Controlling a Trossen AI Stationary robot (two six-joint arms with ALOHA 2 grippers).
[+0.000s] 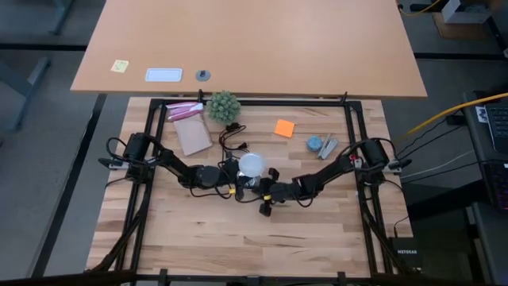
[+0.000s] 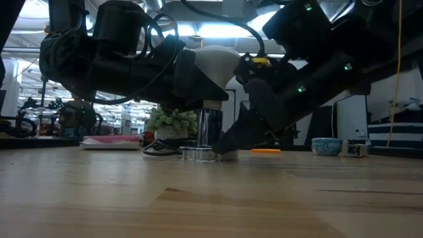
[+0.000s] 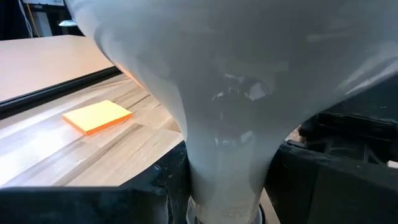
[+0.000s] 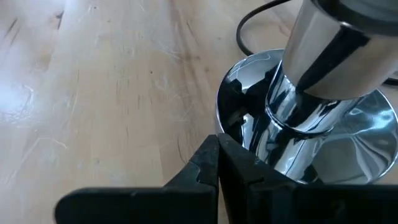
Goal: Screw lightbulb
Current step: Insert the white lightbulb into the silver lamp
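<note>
The frosted white lightbulb (image 1: 252, 164) (image 2: 218, 61) stands upright at mid-table on a shiny silvery stem (image 2: 210, 125) that rises from the round socket disc (image 2: 197, 154) (image 4: 367, 149). My left gripper (image 1: 238, 171) (image 3: 227, 186) reaches in from the left and is shut on the bulb. My right gripper (image 1: 262, 187) (image 4: 217, 155) comes from the right, slanting down, and is shut with its tips at the disc's rim. The disc lies flat on the wooden table (image 2: 198, 198). My left gripper pinches the lightbulb's narrow neck (image 3: 205, 168), just under the globe, with one finger (image 3: 155, 186) on each side. The fingers come nearly level from the table's left. The bulb stays upright, its lower end on the silvery stem. My right gripper's shut fingertips (image 4: 214, 146) rest against the socket disc's rim (image 4: 227, 118), on its near right side. They slant down from the table's right. The disc stays flat on the table.
Behind the disc a thin black cord (image 1: 232, 139) runs toward a spiky green plant (image 1: 223, 105). A pink packet (image 1: 184, 110) and a brown card (image 1: 192, 135) lie at the far left. An orange note pad (image 1: 284, 127) and a small blue thing (image 1: 315, 144) lie at the far right.
</note>
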